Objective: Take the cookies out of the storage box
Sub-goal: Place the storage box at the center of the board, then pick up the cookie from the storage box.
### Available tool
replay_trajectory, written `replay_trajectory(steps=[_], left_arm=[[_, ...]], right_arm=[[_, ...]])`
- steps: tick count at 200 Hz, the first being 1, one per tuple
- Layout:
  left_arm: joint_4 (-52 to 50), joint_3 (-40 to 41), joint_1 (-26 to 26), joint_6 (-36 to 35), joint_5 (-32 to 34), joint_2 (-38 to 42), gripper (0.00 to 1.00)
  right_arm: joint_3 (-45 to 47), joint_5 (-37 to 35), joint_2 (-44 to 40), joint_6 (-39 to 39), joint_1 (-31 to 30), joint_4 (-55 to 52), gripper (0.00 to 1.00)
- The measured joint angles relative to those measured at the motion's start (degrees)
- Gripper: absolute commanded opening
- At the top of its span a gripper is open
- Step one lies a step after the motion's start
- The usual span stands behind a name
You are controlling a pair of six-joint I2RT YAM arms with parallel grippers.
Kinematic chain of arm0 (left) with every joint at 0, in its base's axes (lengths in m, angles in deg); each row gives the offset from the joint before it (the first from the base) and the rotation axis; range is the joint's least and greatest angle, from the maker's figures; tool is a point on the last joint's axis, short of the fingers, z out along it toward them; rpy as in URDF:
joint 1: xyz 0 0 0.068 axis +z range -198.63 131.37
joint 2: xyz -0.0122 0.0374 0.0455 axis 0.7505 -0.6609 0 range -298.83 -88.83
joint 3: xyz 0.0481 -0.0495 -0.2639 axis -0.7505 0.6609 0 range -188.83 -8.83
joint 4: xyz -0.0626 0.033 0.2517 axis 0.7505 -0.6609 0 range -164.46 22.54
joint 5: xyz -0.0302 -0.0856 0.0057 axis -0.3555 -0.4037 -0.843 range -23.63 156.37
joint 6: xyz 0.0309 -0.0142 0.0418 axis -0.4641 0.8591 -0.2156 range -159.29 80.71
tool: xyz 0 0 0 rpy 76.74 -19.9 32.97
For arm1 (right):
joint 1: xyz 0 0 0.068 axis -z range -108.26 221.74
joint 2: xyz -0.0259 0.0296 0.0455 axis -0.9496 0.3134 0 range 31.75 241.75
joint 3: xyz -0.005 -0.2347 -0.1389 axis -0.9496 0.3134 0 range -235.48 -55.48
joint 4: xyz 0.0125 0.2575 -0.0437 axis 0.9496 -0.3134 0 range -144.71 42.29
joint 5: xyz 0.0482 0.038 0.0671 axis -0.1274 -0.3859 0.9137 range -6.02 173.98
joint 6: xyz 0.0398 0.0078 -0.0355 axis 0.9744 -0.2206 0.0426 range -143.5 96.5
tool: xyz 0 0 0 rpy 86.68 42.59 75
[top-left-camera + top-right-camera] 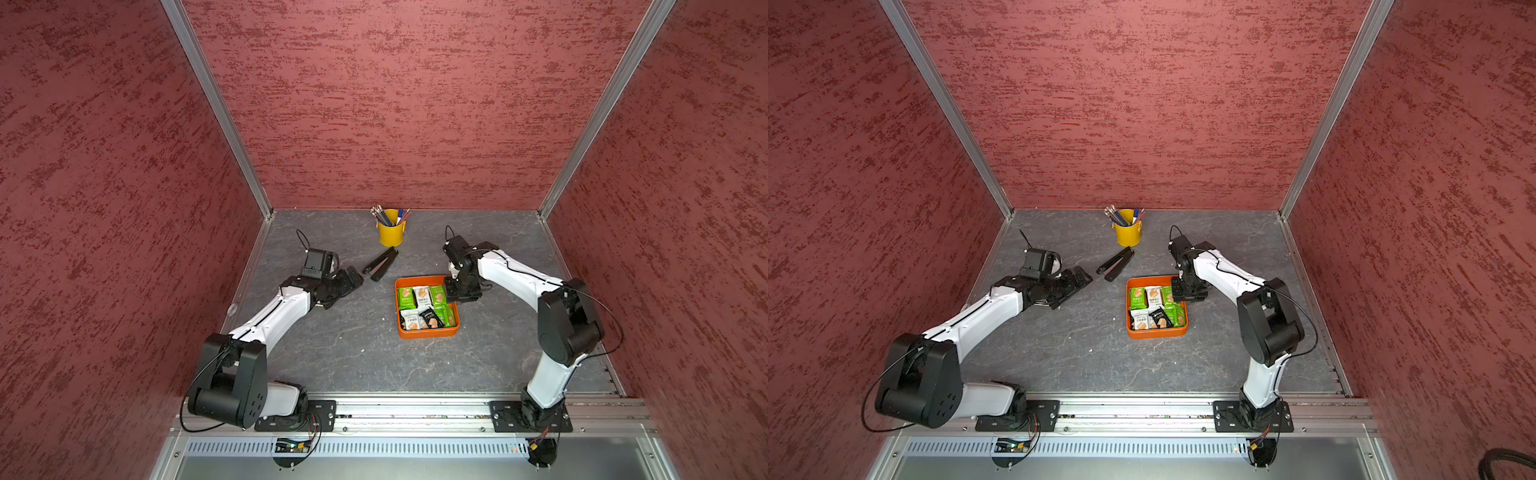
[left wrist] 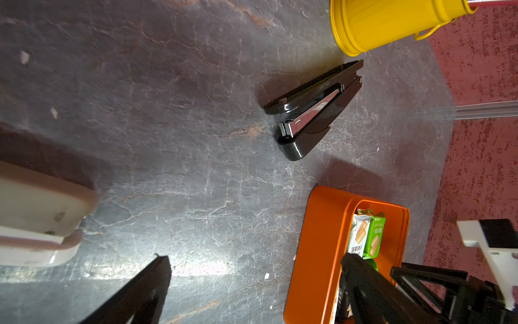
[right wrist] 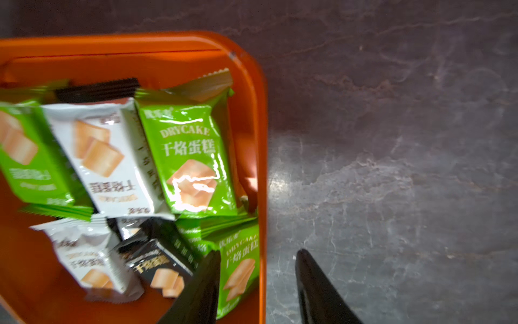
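The storage box (image 1: 428, 334) (image 1: 1156, 333) is a shallow orange tray right of the table's middle. It holds several cookies (image 1: 424, 307) (image 1: 1154, 309), flat green, white and black packets lying overlapped. My right gripper (image 3: 258, 252) (image 1: 451, 293) hovers open over the box's far right corner. One finger is above a green packet (image 3: 241, 269), the other is outside the wall (image 3: 262, 140) over bare table, and nothing is gripped. My left gripper (image 2: 256, 256) (image 1: 353, 276) is open wide and empty, left of the box (image 2: 322, 238), low over the table.
A black stapler (image 1: 380, 264) (image 2: 311, 112) lies between the left gripper and a yellow pen bucket (image 1: 390, 232) (image 2: 378, 22) at the back centre. Red walls close in the table on three sides. A metal rail runs along the front.
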Motion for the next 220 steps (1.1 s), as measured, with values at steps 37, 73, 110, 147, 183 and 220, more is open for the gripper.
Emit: replay_trajectory(steps=[37, 73, 110, 147, 183, 220], left_arm=[[-0.3, -2.3, -0.8, 0.0, -2.0, -3.0, 1.00], [-0.5, -3.5, -1.6, 0.0, -3.3, -5.0, 1.00], [-0.9, -4.3, -1.7, 0.0, -4.2, -5.9, 1.00], [-1.4, -4.3, -1.9, 0.0, -4.3, -5.9, 1.00], [-1.5, -4.2, -2.0, 0.1, -4.3, -5.9, 1.00], [-1.5, -4.1, -2.1, 0.5, -4.3, -5.9, 1.00]], right_arm=[[-6.4, 2.5, -0.8, 0.0, -0.5, -1.1, 0.59], [-11.1, 3.6, 1.0, -0.1, -1.9, -1.6, 0.61], [-13.8, 3.8, 5.2, -0.1, -2.9, -2.0, 0.60], [-14.0, 2.5, 8.9, -0.1, -3.2, -3.3, 0.60], [-13.9, 0.8, 10.0, -0.1, -3.2, -3.8, 0.60], [-13.9, -0.1, 11.3, -0.1, -3.2, -3.7, 0.60]])
